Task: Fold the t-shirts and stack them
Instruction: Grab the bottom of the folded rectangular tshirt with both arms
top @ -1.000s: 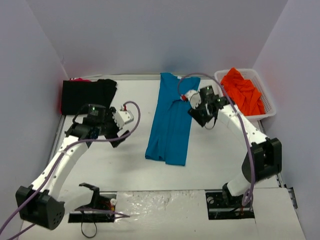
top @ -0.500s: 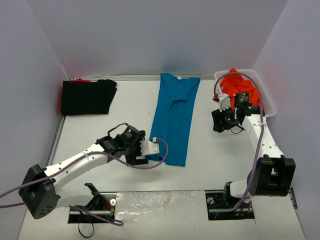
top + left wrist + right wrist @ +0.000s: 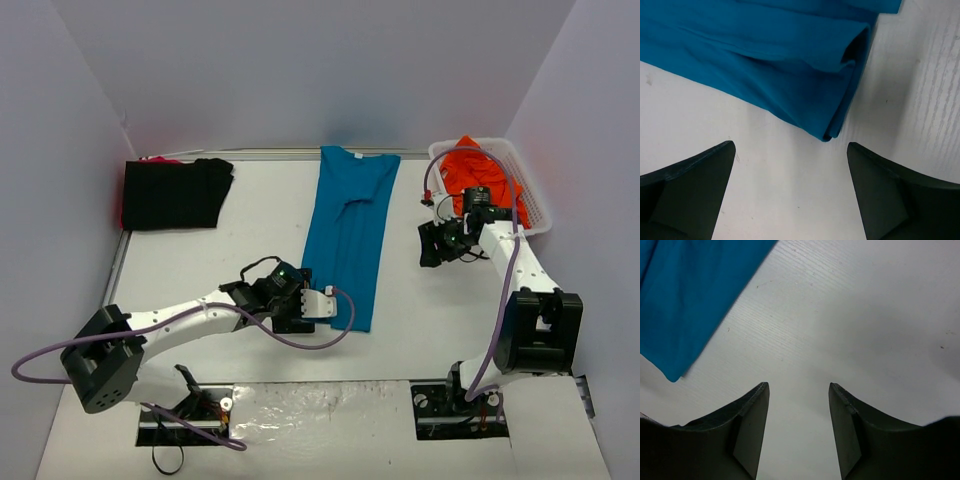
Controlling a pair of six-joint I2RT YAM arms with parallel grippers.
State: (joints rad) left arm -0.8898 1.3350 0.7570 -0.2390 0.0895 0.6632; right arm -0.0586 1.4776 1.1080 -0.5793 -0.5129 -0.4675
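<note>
The teal-blue t-shirt [image 3: 348, 235] is lying folded into a long strip in the middle of the worktop [image 3: 200, 270], running from the far edge toward the near one. The left gripper [image 3: 790, 147] is hovering at the near left corner of this strip with its jaws spread wide, not touching the cloth. The right gripper [image 3: 799, 386] is hanging over the worktop to the right of the strip, its jaws partly apart and gripping nothing. The orange t-shirts [image 3: 480, 180] are lying heaped in the white basket [image 3: 535, 205] at the far right corner, and the black t-shirt [image 3: 175, 193] is resting folded at the far left corner.
</note>
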